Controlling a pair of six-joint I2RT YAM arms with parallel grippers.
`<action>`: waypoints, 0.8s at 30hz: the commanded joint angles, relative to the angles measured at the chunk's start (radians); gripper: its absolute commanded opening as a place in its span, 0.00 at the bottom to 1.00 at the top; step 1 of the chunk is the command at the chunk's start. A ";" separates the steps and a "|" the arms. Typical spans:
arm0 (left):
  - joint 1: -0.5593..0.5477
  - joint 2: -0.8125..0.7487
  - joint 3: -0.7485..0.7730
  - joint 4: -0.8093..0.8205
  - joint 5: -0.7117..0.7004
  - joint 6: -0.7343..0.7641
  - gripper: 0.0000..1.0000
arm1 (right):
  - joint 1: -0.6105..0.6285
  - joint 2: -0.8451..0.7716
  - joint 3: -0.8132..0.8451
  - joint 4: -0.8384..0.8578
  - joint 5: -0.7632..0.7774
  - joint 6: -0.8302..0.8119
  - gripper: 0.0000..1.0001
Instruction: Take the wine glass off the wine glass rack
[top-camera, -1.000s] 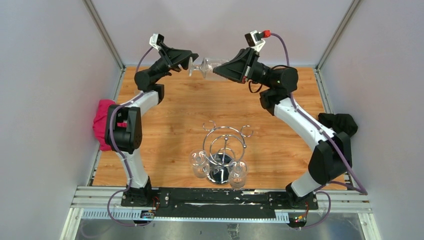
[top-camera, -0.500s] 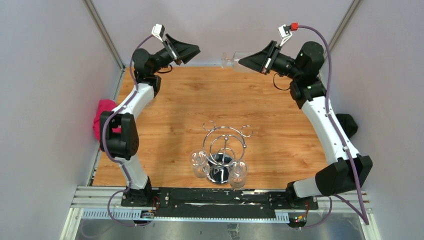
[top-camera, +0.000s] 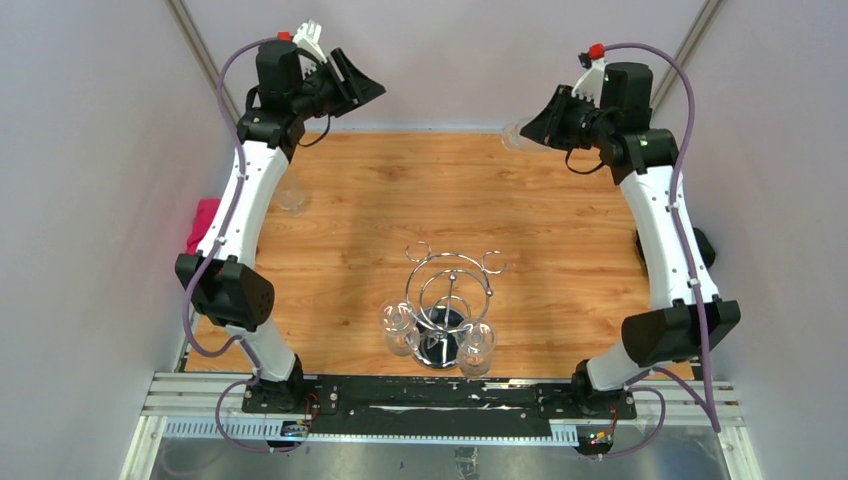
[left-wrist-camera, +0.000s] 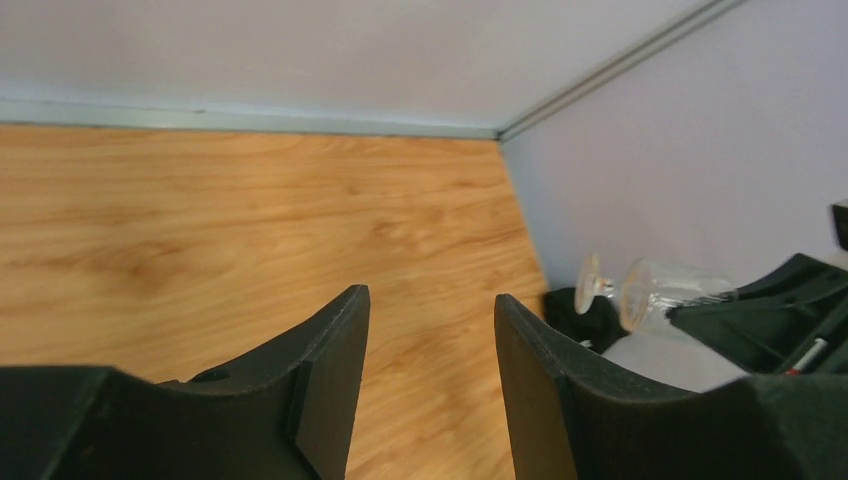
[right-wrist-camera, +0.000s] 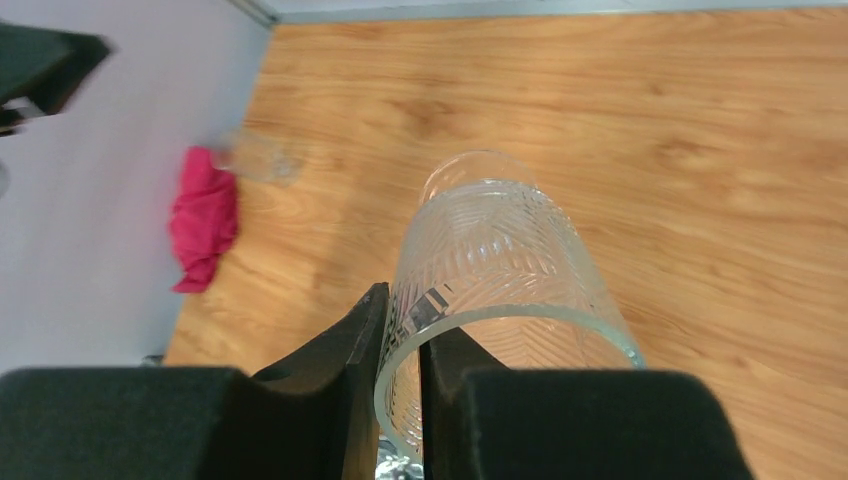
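The right pincer (right-wrist-camera: 403, 325) rises from the bottom edge of the frame, its two dark fingers nipped on the rim wall of a clear patterned wine glass (right-wrist-camera: 500, 250), one outside the bowl and one inside. The bowl reaches up to mid-frame over the wooden worktop (right-wrist-camera: 650, 120). At the left a pink cloth (right-wrist-camera: 203, 217) lies against the pale wall (right-wrist-camera: 90, 240), with a blurred second glass (right-wrist-camera: 258, 158) just above it.
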 joint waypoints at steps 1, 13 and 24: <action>-0.020 0.011 0.065 -0.372 -0.254 0.231 0.54 | -0.021 0.070 0.103 -0.209 0.229 -0.160 0.00; -0.055 -0.110 -0.079 -0.397 -0.365 0.329 0.55 | -0.036 0.403 0.420 -0.473 0.467 -0.322 0.00; -0.121 -0.302 -0.242 -0.395 -0.487 0.443 0.57 | -0.066 0.682 0.636 -0.570 0.456 -0.406 0.00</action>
